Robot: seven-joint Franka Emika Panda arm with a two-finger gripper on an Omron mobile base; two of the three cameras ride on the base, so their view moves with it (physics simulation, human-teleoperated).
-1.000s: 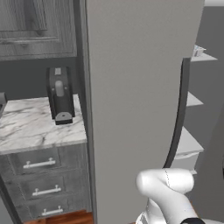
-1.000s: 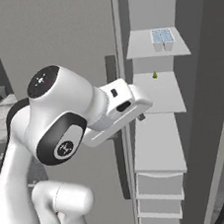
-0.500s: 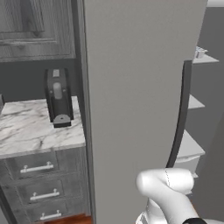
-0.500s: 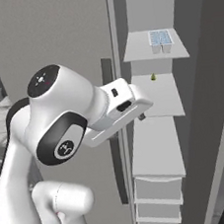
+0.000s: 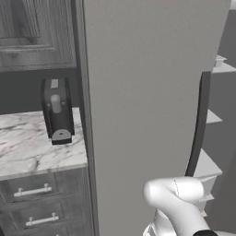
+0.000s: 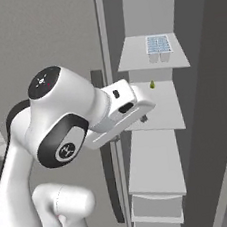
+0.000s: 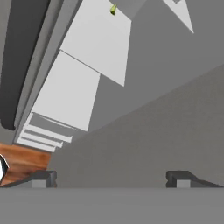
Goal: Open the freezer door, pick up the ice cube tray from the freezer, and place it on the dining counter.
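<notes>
The freezer [image 6: 160, 150] stands open and shows its white inner shelves. The ice cube tray [image 6: 158, 44], pale with little light-blue cells, lies on the top shelf. The freezer door [image 6: 215, 123] is swung out on the right; its plain grey face also crosses the hand view [image 7: 166, 127]. My gripper [image 6: 144, 116] hangs in front of the second shelf, below and left of the tray, well apart from it. In the hand view the gripper [image 7: 111, 179] is open with nothing between its fingertips [image 7: 43, 178]. The dining counter is out of view.
A shut grey door [image 5: 143, 115] with a dark bar handle [image 5: 200, 124] stands left of the opening. A black coffee machine [image 5: 57, 110] sits on a marble worktop [image 5: 27, 147] over drawers. A small green thing [image 6: 152, 84] rests on the second shelf. Wooden floor [image 7: 22, 162] lies below.
The whole picture has shifted a little in both base views, so the base has crept forward. The arm keeps its pose and the gripper stays open.
</notes>
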